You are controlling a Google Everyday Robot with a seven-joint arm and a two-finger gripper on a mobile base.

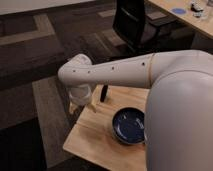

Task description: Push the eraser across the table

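The small light-wood table [95,142] stands at the lower middle of the camera view. The eraser [104,94], a slim black bar, sits near the table's far edge, with its upper end hidden behind my white arm [125,72]. My gripper [82,104] hangs below the wrist over the table's far left corner, just left of the eraser. It does not touch the eraser. A dark blue bowl [129,126] sits on the table to the right of the gripper, partly covered by my arm's large body.
A black office chair [132,25] stands behind the table. A larger pale desk [185,20] with small blue items [178,10] fills the top right. Patterned dark carpet [35,60] surrounds the table to the left and behind.
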